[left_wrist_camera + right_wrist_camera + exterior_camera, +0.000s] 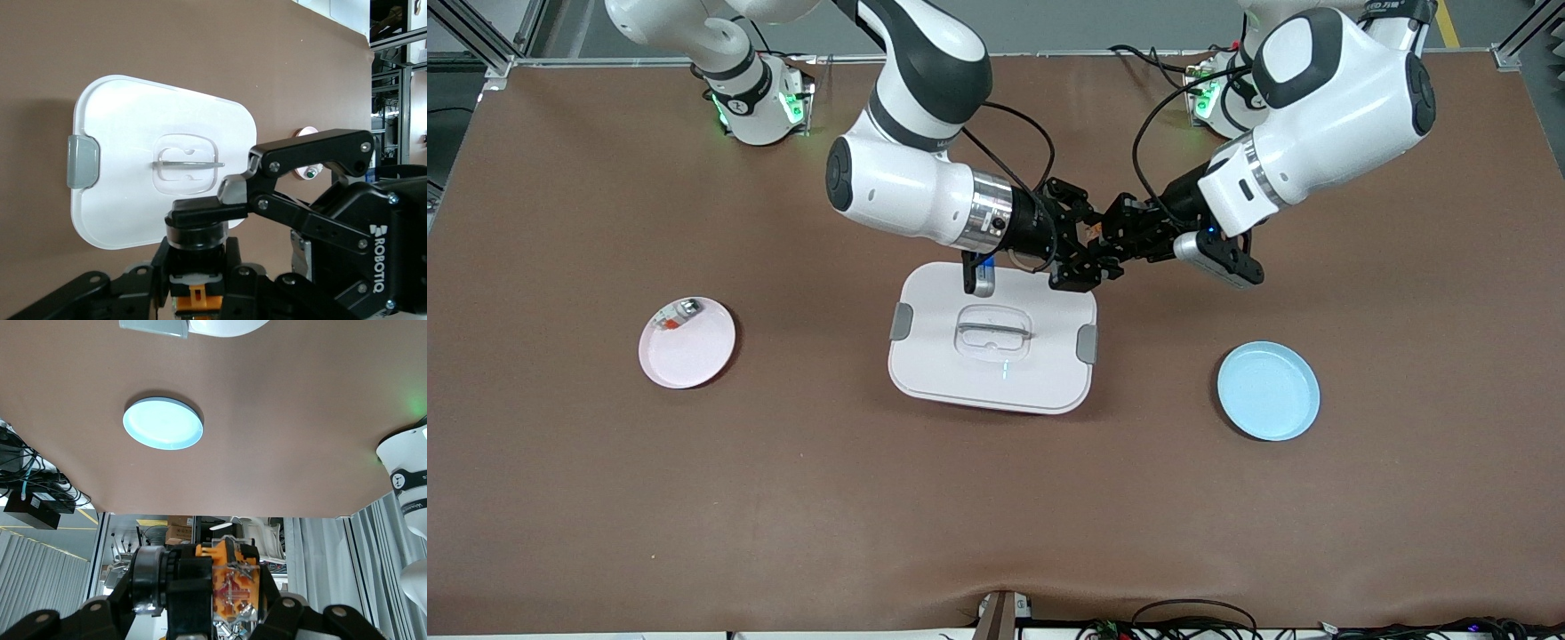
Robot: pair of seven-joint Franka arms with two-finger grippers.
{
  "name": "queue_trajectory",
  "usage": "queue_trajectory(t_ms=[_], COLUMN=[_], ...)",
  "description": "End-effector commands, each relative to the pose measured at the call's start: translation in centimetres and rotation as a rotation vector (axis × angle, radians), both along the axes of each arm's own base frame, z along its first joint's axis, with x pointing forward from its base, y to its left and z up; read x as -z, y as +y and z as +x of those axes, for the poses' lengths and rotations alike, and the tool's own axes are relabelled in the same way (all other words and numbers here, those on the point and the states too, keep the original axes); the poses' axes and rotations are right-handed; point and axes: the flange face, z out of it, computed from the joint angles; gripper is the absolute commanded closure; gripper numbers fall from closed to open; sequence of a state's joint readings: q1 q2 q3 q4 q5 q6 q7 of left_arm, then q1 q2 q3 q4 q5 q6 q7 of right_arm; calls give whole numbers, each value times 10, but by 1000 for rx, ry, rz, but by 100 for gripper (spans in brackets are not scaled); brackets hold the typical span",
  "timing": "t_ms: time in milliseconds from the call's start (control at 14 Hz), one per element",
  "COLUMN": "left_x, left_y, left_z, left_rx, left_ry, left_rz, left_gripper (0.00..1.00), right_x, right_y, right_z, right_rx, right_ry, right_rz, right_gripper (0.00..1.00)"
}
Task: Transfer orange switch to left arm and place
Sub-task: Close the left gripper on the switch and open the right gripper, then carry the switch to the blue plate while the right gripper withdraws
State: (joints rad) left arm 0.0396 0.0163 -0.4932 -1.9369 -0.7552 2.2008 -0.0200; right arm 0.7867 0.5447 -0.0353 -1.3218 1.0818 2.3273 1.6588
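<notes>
Meeting in mid-air over the box's (992,338) edge nearest the arm bases: right gripper (1083,252) and left gripper (1110,238), tips together. Hanging between them, the orange switch (195,257), gripped by the left gripper around its orange-tan block end and by the right gripper's fingers (230,192) around the black body. Lying roughly level, long axis running from one gripper to the other, block end pointing into the left gripper. Sitting on the table (560,444): pink plate (687,342) carrying a small silver part (676,314) toward the right arm's end, blue plate (1268,390) toward the left arm's end.
</notes>
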Motion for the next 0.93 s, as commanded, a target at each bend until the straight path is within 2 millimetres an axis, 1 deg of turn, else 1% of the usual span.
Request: queue_trajectory(t_ms=[0,214,429,571,643,786,857], left_x=[15,16,18,38,48,67,77], left_y=[12,19,44,73,84,114,123], left_z=[11,19,32,43,47,58,61], left_rx=[46,68,107,177,220,305,358], left_ry=[-46,-80,-136,-164,-174,-200,-206], left_rz=[88,153,240,274,287,356,384], left_gripper=[100,100,100,100,100,100,100], right_x=[-16,-16,-19,-20,-32,-32,-30], right_y=[1,0,-6,-12,-17,-24,-31], right_z=[0,1,5,4,-1,-14,-20], right_rx=[0,0,-5,-35,-60,-131,-157], right_ry=[7,4,-17,-83,-146,-241,-263], right_rz=[27,26,16,-55,-104,-198,-214], right_gripper=[0,0,0,0,0,0,0])
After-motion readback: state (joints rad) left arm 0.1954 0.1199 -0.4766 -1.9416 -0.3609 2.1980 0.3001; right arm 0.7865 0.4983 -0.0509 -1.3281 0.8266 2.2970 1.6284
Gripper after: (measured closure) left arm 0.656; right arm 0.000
